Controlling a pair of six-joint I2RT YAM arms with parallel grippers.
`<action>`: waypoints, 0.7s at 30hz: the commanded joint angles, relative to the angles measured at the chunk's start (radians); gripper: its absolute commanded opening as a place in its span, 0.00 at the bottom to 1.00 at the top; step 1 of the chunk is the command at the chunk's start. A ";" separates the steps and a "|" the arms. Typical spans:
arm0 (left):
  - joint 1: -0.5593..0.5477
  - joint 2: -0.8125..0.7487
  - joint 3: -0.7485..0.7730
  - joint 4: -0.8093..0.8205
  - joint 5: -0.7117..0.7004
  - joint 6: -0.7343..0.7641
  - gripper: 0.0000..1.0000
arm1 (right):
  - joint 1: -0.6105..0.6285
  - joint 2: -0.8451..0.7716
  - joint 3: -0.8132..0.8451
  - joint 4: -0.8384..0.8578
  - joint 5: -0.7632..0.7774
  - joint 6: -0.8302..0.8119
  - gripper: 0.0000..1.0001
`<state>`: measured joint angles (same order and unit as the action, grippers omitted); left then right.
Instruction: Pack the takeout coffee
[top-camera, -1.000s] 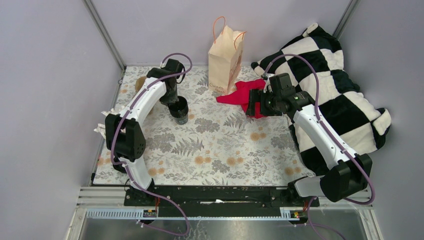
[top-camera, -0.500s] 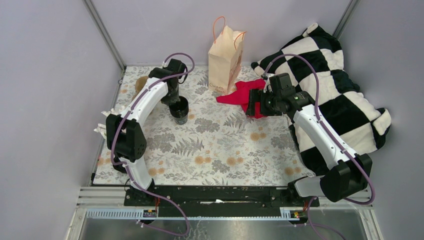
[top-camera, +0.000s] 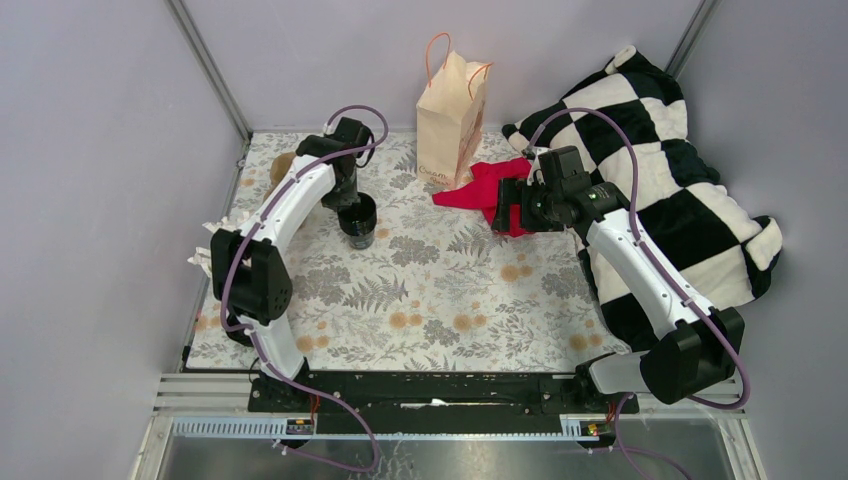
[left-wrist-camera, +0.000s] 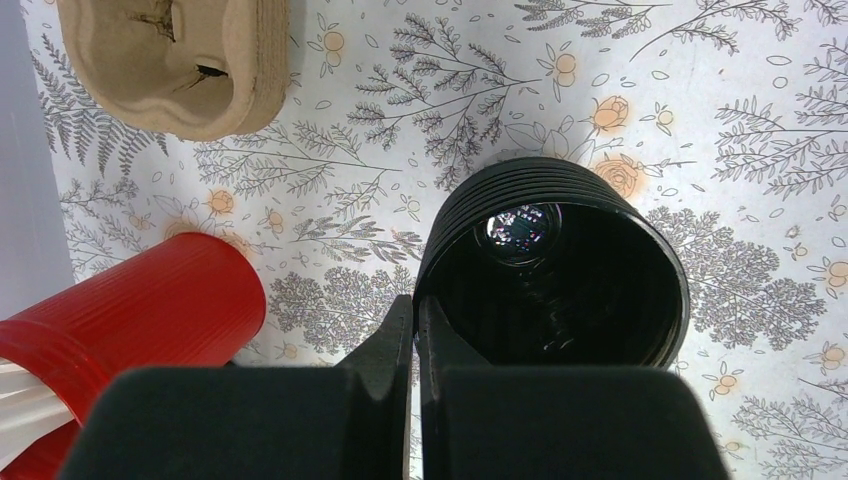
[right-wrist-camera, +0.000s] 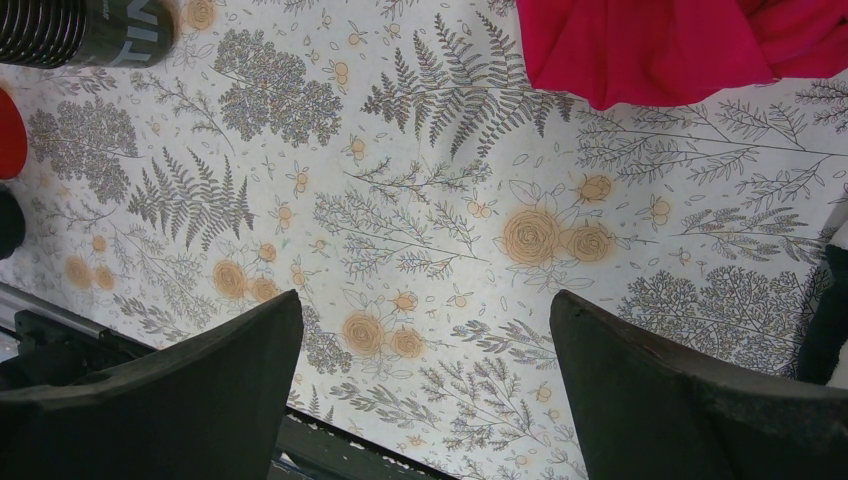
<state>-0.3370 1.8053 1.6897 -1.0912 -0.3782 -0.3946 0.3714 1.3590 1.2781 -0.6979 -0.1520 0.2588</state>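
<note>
Grey-walled enclosure (top-camera: 100, 150); the table carries a flat, matte floral tablecloth (top-camera: 440, 290) printed with ferns and orange roses. The takeout coffee cup (top-camera: 360, 222) stands upright at the left rear of the cloth, well apart from the stiff kraft paper bag (top-camera: 450, 120) by the back wall. Near it are a moulded cardboard cup tray (left-wrist-camera: 180, 60) and a ribbed red cup (left-wrist-camera: 150, 300) of white plastic cutlery. My left gripper (left-wrist-camera: 415, 335) is closed, fingers together at the cup's rim and, as I read it, pinching that edge. My right gripper (right-wrist-camera: 422, 310) hangs spread wide over bare cloth, holding nothing, beside a red cloth (top-camera: 485, 185) and a soft checked blanket (top-camera: 660, 160). The cup is black and tapered, its upper wall ribbed, its lower band smooth and printed; no lid covers its open top. I judge it light, thin-walled, easily crushed or tipped, and liable to spill if full. A rim pinch may let it swing, so a hold across the ribbed wall would be surer.
</note>
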 joint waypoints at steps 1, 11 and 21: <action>0.018 -0.076 0.027 0.005 0.008 -0.020 0.00 | 0.006 -0.006 0.008 0.015 -0.019 0.003 1.00; 0.096 -0.155 -0.055 0.083 0.153 -0.036 0.00 | 0.006 -0.006 0.001 0.018 -0.018 0.003 1.00; 0.118 -0.196 -0.030 0.079 0.163 -0.064 0.00 | 0.006 -0.005 0.002 0.015 -0.022 0.003 1.00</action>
<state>-0.2234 1.6680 1.6253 -1.0374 -0.2302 -0.4286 0.3714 1.3590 1.2781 -0.6975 -0.1520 0.2588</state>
